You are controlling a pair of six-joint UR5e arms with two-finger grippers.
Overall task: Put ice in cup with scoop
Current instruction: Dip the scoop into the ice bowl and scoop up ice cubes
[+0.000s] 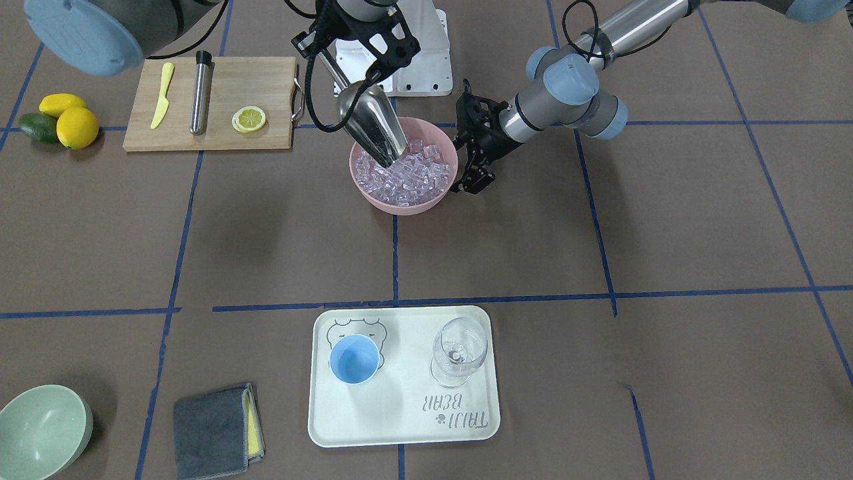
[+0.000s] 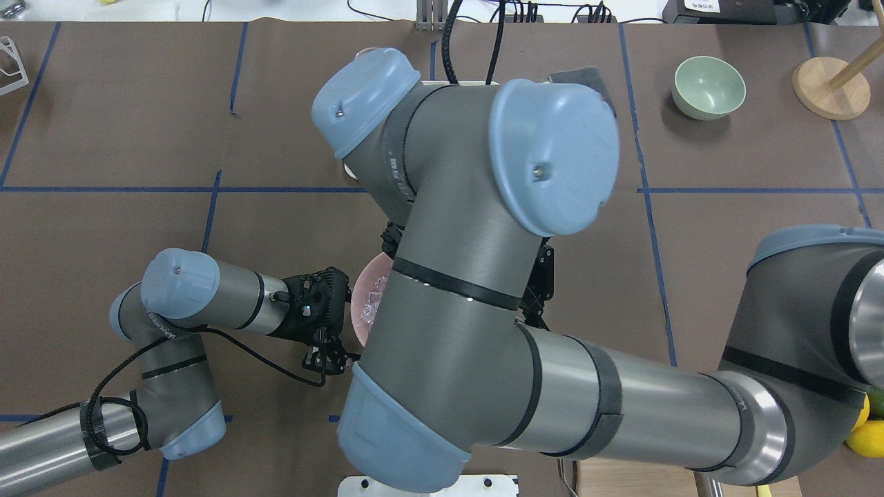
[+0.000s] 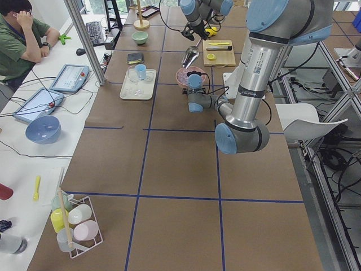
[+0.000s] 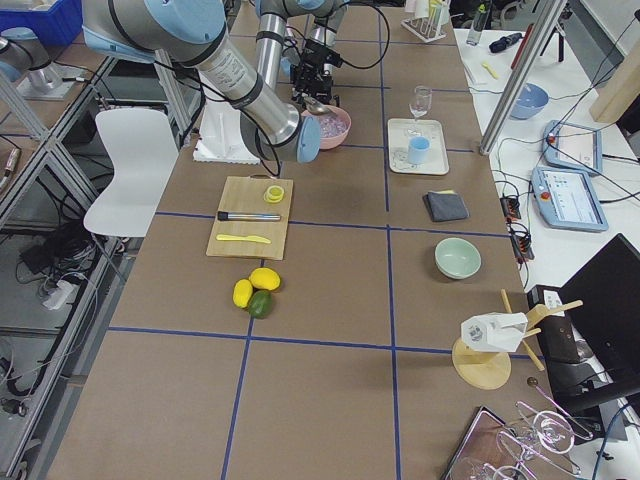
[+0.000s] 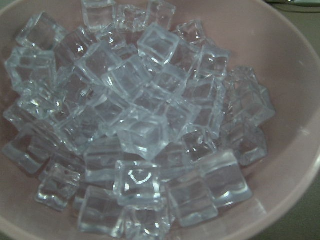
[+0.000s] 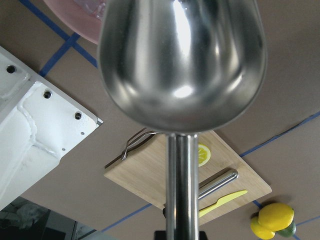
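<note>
The steel scoop [image 1: 373, 127] hangs steeply tilted, its open tip above the heap of clear ice cubes [image 1: 416, 175] in the pink bowl [image 1: 400, 204]. My right gripper [image 1: 326, 57] is shut on the scoop's thin handle; the right wrist view shows the trough's back [image 6: 180, 65]. My left gripper [image 1: 468, 185] points down at the bowl's rim on the side nearer my left arm and is wide open. The left wrist view looks into the ice [image 5: 150, 125]. The light-blue cup [image 1: 354, 359] stands empty on the white tray [image 1: 400, 427], far from both grippers.
A clear wine glass [image 1: 458, 350] stands on the tray beside the cup. A wooden board [image 1: 220, 133] holds a yellow knife, a steel cylinder and a lemon slice. Lemons and an avocado [image 1: 60, 120], a green bowl [image 1: 40, 430] and a grey cloth [image 1: 216, 430] lie at the edges.
</note>
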